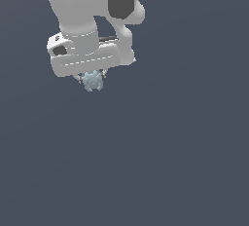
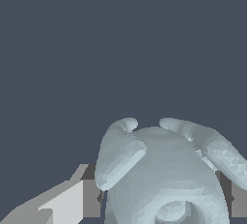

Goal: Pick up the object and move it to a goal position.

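The object point(image 1: 92, 81) is a small pale blue-grey knobbly blob sitting just under the white gripper point(image 1: 91, 77) in the exterior view's upper left. It is narrower than the hand above it. In the wrist view the object point(image 2: 164, 170) fills the space between the two grey fingers point(image 2: 90, 198), with rounded lobes sticking out past them. The fingers press against its sides, so the gripper is shut on it. The fingertips show on either side of the blob in the exterior view.
A plain dark blue-grey surface point(image 1: 170, 147) spreads all around, with no other objects or edges showing. The white arm point(image 1: 78, 6) rises out of the exterior view's top.
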Controlling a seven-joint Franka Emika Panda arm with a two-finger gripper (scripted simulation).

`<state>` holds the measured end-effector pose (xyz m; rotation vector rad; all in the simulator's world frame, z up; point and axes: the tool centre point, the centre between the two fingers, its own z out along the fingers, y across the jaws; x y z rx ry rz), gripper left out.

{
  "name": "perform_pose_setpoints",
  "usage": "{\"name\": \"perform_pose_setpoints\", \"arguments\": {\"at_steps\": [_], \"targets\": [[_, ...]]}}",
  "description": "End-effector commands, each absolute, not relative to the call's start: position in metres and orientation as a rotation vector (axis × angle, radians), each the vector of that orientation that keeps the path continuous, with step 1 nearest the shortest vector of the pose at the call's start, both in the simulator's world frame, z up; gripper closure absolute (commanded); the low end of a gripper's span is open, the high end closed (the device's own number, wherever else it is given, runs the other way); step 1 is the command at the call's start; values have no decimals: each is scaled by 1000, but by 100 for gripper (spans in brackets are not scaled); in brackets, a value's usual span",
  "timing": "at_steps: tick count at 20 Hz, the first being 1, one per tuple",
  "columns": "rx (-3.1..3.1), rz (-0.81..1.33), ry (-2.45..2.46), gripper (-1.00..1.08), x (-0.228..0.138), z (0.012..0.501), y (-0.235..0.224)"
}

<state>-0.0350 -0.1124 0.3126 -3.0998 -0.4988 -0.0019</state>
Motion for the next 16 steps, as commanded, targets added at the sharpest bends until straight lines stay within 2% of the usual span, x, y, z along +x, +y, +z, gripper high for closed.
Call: {"name": "perform_pose_setpoints", "arguments": {"at_steps": [1, 9, 16], "targets": [[-3099, -1, -499, 108, -45, 339, -128], [-3100, -1, -499, 108, -69, 408, -170], [-3101, 0, -499, 108, -78, 440, -191]]}}
